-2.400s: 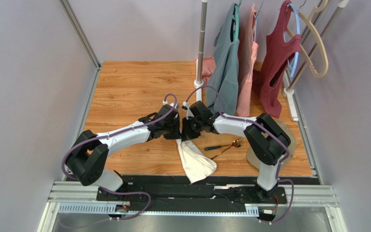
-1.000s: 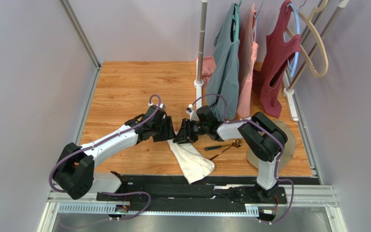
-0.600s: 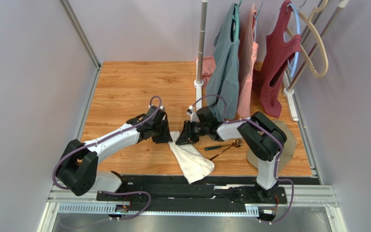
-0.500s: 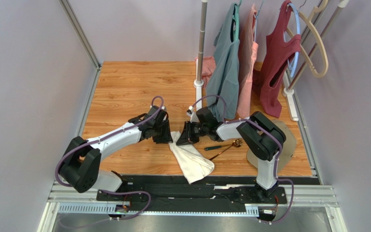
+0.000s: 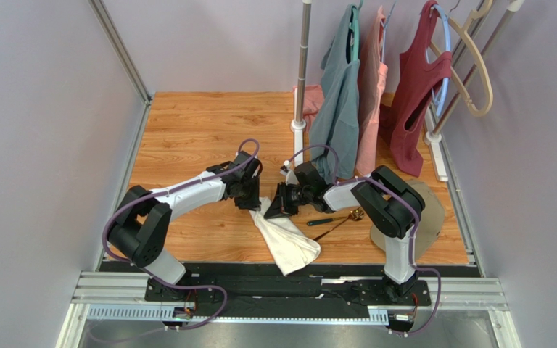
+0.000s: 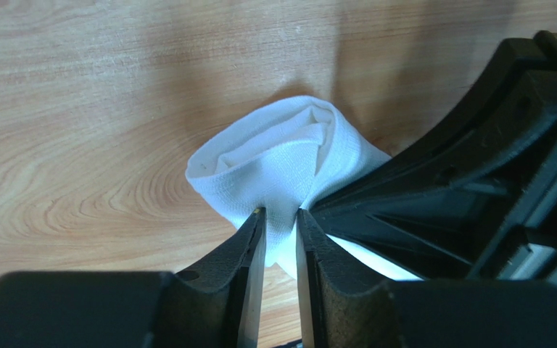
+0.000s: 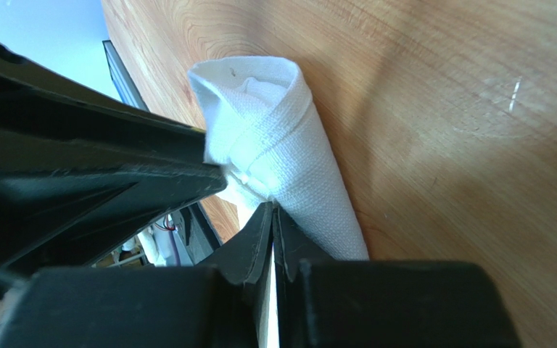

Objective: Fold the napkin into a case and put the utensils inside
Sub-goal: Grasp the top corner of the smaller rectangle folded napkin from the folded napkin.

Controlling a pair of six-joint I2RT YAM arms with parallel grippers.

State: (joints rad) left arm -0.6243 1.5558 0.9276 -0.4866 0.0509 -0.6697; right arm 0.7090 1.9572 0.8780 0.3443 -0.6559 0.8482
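Two wrist views show the pinches: the left tool (image 6: 280, 214) narrow on a fold of the white napkin (image 6: 274, 156), the right tool (image 7: 272, 209) nearly closed on its edge. Only the overhead view shows the utensils (image 5: 336, 219), lying just right of the napkin on the wooden bench (image 5: 187, 130), clothes (image 5: 339, 94) hanging behind, grey walls (image 5: 42, 109) around.

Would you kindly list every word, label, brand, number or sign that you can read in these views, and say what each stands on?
None: no readable text, label, brand or number shows in any view, whether on the napkin, the utensils, the table or the hanging clothes.
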